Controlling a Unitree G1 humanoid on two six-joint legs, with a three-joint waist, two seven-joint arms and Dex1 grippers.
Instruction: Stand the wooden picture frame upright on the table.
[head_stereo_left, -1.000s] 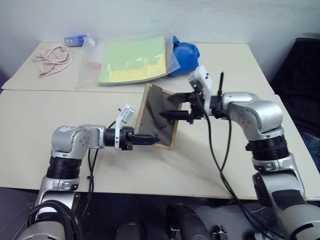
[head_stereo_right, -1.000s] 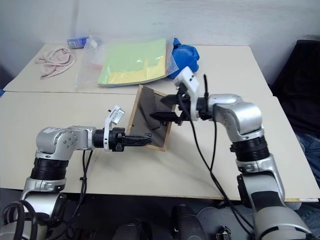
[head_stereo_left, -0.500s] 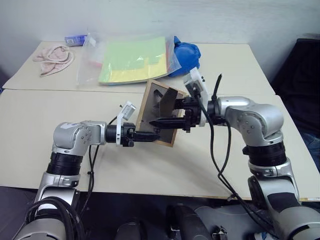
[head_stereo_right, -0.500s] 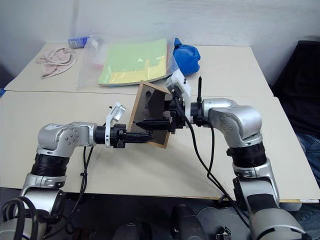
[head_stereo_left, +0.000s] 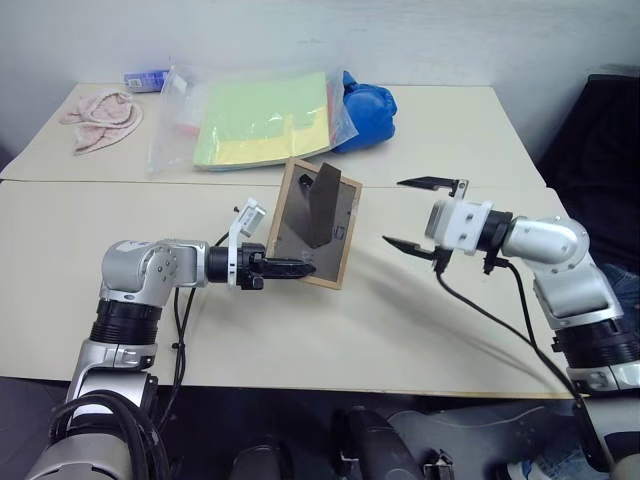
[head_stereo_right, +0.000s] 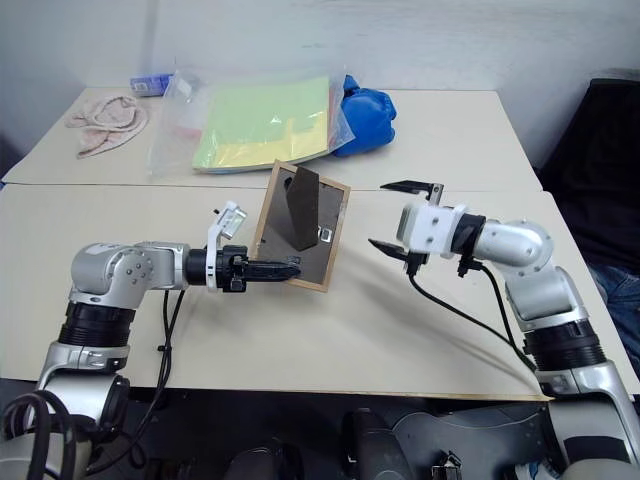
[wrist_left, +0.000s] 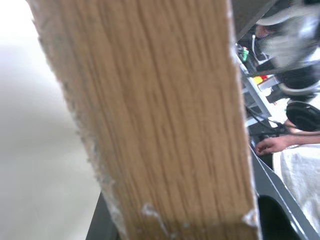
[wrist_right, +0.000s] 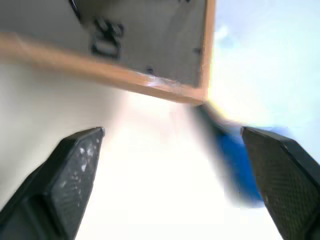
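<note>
Judging by its thin light-wood border and flat dark back, the wooden picture frame (head_stereo_left: 312, 223) should handle as a light, stiff thing that will not bend in a grip, though the front, which faces away, may carry glass and would not take a knock well. It sits tilted near the middle of the bench (head_stereo_left: 120, 330), back toward the robot, its lower edge at or just above the surface; whether it touches I cannot tell. The fold-out stand (head_stereo_left: 320, 203) hangs open from the back panel.

The left pincer (head_stereo_left: 292, 268) is closed on the frame's lower wooden edge, and the left wrist view shows that wood grain (wrist_left: 165, 115) right up close. That edge looks like the sound place to hold: hard wood, narrow enough for the fingers, clear of the stand's hinge. The smooth varnish could slip if the frame pivots, so the squeeze should stay firm.

The right pincer (head_stereo_left: 420, 213) stands wide open, holding nothing, well apart from the frame on its right side. A second hold, if needed, would suit the right-hand border rather than the thin stand, which seems the weakest part
</note>
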